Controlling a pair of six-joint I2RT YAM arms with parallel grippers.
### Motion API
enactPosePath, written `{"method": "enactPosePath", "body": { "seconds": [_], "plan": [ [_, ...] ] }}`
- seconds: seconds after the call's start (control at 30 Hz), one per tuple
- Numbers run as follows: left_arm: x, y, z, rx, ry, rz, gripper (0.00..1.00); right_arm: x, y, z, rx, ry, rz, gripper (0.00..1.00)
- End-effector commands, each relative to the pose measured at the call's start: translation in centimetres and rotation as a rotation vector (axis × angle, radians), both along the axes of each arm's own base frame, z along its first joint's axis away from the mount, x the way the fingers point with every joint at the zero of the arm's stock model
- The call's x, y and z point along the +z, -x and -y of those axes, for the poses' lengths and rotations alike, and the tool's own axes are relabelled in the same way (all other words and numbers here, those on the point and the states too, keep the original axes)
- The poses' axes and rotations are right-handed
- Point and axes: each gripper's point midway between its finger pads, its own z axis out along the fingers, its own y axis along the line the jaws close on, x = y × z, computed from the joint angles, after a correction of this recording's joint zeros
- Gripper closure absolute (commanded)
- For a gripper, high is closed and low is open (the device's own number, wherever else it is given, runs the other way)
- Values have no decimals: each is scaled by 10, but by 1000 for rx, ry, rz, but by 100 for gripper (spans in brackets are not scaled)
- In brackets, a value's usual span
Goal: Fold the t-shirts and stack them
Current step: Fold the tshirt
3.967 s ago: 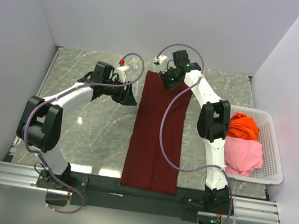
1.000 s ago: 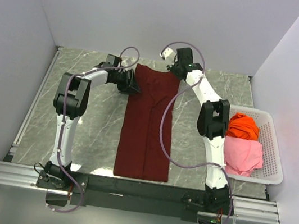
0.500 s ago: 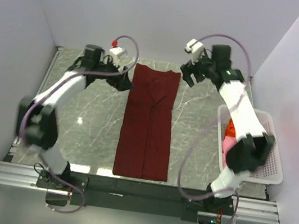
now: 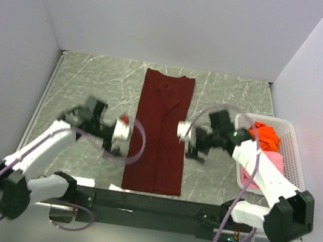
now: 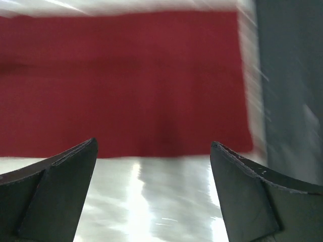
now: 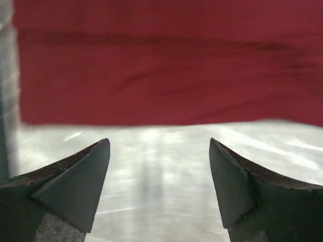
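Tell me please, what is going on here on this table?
Two robot arms are folding t-shirts. The dark maroon-red t-shirt lies flat on the table as a long narrow strip. The left pincer and the right pincer are both open and hold nothing, one on each side of the strip. The orange t-shirt and the pink t-shirt lie unfolded in the white basket on the right.
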Motion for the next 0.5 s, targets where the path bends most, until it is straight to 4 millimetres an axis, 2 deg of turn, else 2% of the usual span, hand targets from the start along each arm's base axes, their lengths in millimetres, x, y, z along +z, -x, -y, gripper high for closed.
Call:
{"method": "enactPosePath", "body": {
  "seconds": [0.0,0.03,0.1,0.13,0.2,0.23,0.3,0.33,0.47],
  "plan": [
    [-38,70,-3,-270,-80,182,1,-29,64,-4,241,37,31,17],
    [-58,85,-5,-301,-103,171,1,-48,80,-2,269,54,-1,22],
    [-66,101,3,-369,-121,224,4,-57,101,-12,355,57,21,26],
    [-76,110,3,-393,-134,210,5,-71,112,-10,363,73,-6,28],
    [-88,123,4,-456,-155,211,8,-82,119,-14,407,89,27,30],
    [-92,124,4,-468,-163,216,9,-94,130,-17,455,98,37,32],
    [-103,129,3,-504,-189,231,14,-109,137,-15,483,121,49,36],
    [-105,129,4,-514,-190,246,16,-110,143,-20,519,116,69,38],
    [-114,134,7,-557,-214,245,28,-122,155,-19,570,147,72,42]
  ]
}}
